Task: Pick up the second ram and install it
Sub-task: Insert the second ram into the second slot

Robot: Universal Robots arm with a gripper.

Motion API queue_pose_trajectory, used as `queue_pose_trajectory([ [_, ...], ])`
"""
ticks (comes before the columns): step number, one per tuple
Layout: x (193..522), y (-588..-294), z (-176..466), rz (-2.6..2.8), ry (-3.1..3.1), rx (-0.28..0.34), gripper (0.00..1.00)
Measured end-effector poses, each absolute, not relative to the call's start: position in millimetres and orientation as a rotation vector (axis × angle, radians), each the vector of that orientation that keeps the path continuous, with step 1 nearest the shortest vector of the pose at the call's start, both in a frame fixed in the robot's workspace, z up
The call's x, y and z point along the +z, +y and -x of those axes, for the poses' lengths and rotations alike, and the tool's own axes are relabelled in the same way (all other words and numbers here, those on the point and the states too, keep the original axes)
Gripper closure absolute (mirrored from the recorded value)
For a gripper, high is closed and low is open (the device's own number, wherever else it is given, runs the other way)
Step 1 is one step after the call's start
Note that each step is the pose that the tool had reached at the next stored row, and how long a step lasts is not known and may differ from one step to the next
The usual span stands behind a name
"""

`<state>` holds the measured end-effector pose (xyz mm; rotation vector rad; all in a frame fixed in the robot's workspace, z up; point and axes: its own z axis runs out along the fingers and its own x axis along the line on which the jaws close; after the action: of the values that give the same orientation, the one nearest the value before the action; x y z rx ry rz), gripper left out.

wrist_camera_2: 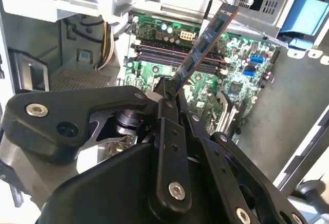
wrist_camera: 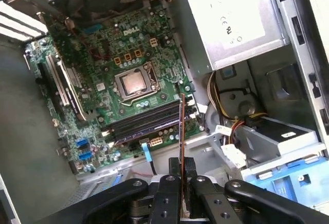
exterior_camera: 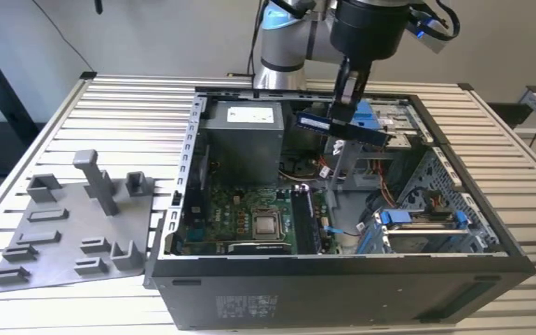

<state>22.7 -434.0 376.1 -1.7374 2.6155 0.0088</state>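
We saw a power supply (exterior_camera: 245, 132) beside the motherboard (exterior_camera: 249, 209); upper centre of the exterior view, our pincer (exterior_camera: 345, 112) closed tightly around the second ram (exterior_camera: 317, 124) midway.

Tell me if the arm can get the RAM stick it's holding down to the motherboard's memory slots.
Probably yes. The pincer grips the second ram above the open case, and the memory slots lie uncovered below; nearby cables sit off to the side.
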Motion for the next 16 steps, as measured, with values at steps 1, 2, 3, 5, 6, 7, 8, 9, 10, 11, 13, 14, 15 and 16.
queue_pose_trajectory([
  [1,375.9,-434.0,-22.7,1.714,2.631,0.009,0.85],
  [2,375.9,-434.0,-22.7,1.69,2.646,0.009,0.85],
  [3,375.7,-434.0,-22.7,1.664,2.663,0.009,0.85],
  [5,375.5,-434.0,-22.7,1.616,2.692,0.009,0.85],
  [6,375.4,-434.0,-22.7,1.592,2.706,0.009,0.85],
  [7,375.3,-434.0,-22.7,1.567,2.721,0.009,0.85],
  [8,375.2,-434.0,-22.7,1.543,2.734,0.009,0.85],
  [9,375.1,-434.0,-22.7,1.518,2.748,0.009,0.85],
  [10,374.9,-434.0,-22.7,1.493,2.762,0.009,0.85],
  [11,374.8,-434.0,-22.7,1.467,2.775,0.009,0.85],
  [13,374.6,-434.0,-22.7,1.416,2.802,0.008,0.85],
  [14,374.4,-434.0,-22.7,1.391,2.814,0.008,0.85],
  [15,374.3,-434.0,-22.7,1.364,2.827,0.008,0.85],
  [16,374.2,-434.0,-22.7,1.339,2.839,0.008,0.85],
])
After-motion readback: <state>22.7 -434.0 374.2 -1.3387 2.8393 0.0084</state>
